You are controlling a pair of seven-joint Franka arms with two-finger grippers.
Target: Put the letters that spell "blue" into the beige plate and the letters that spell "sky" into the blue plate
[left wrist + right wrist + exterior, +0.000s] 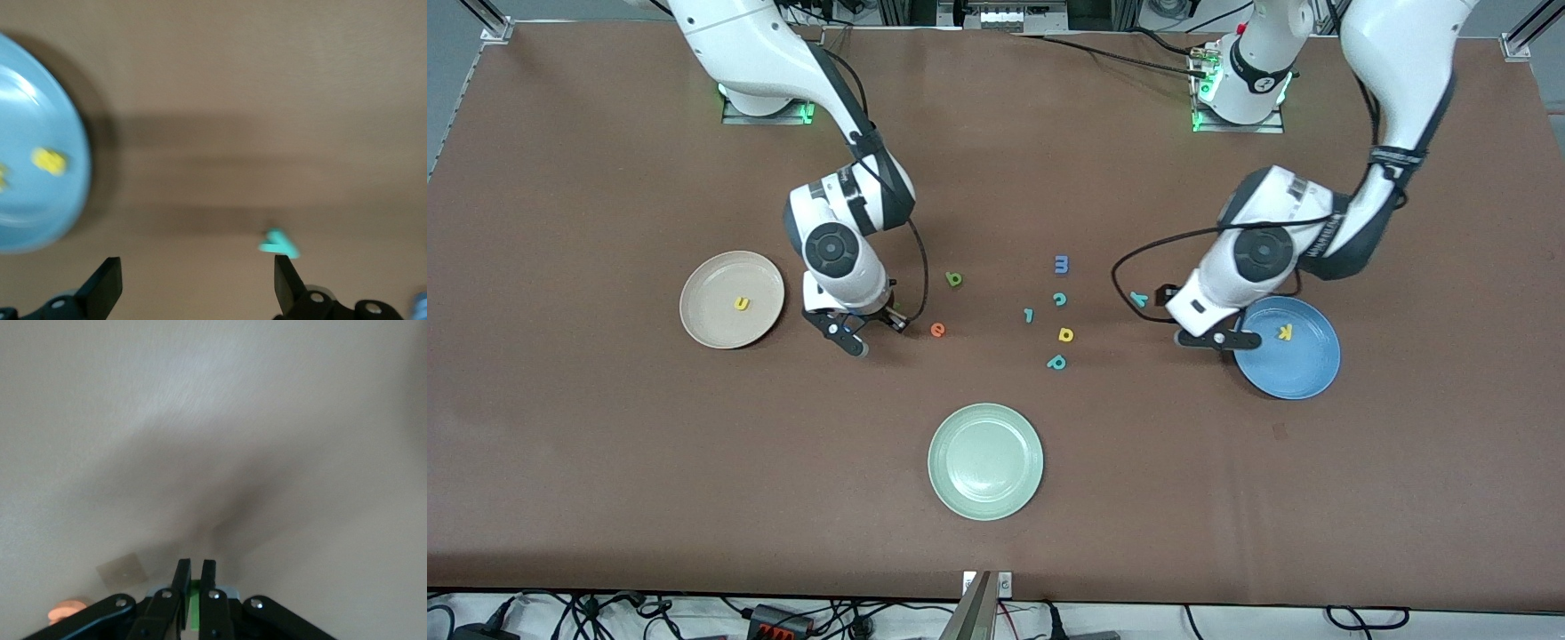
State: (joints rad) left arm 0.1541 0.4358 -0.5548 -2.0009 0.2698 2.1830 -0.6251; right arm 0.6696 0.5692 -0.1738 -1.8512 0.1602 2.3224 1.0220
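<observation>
My right gripper [893, 320] [195, 567] is shut on the dark green "l" [195, 608], low over the table between the beige plate [704, 313] and the orange "e" [938, 330] [65, 612]. The yellow "u" [741, 304] lies in the beige plate. The green "b" [954, 279] lies farther from the camera than the "e". My left gripper [1197, 320] [195, 267] hangs open and empty between the teal "y" [1138, 299] [279, 243] and the blue plate [1303, 373] [27, 213]. The yellow "k" [1285, 332] [50, 161] lies in that plate.
Loose letters lie mid-table: a blue "m" [1062, 264], teal "c" [1059, 300], teal hooked piece [1029, 315], yellow "a" [1065, 334] and teal "p" [1056, 362]. A pale green plate [985, 460] sits nearer the camera.
</observation>
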